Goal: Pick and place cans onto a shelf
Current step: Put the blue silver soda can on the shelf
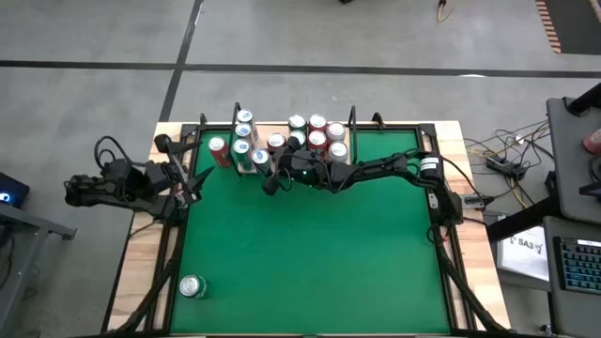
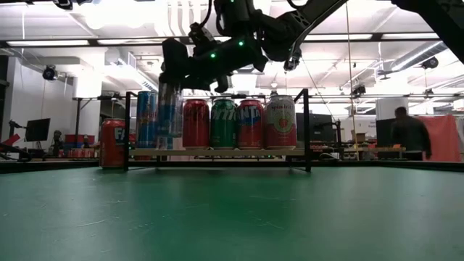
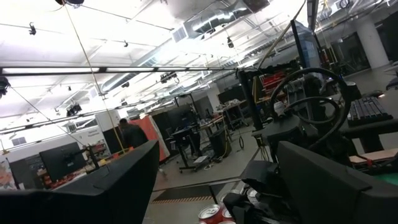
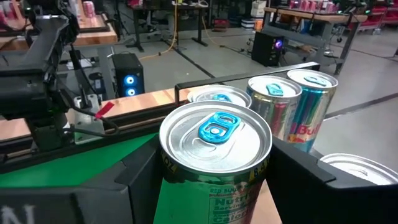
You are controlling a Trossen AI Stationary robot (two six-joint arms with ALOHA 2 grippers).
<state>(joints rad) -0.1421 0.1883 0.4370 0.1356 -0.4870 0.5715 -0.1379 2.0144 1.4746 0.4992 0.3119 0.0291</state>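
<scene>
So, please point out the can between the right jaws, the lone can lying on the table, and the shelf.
Held can (image 4: 214, 134): right wrist view, on its silver top beside the blue tab.
Lone can (image 1: 192, 286): high view, on its side.
Shelf (image 2: 217, 151): low view, on the board's front edge.

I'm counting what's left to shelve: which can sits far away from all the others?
The green can alone near the table's front-left corner; every other can is clustered at the shelf along the far edge.

Upright red, green, blue and silver-white cans (image 2: 222, 123) in a row on the light-wood shelf (image 2: 217, 151) with black wire uprights; one blue-tabbed can (image 4: 214, 163) gripped upright at the shelf's left end, another lying sideways (image 1: 192, 286) near the table's front-left corner.
</scene>
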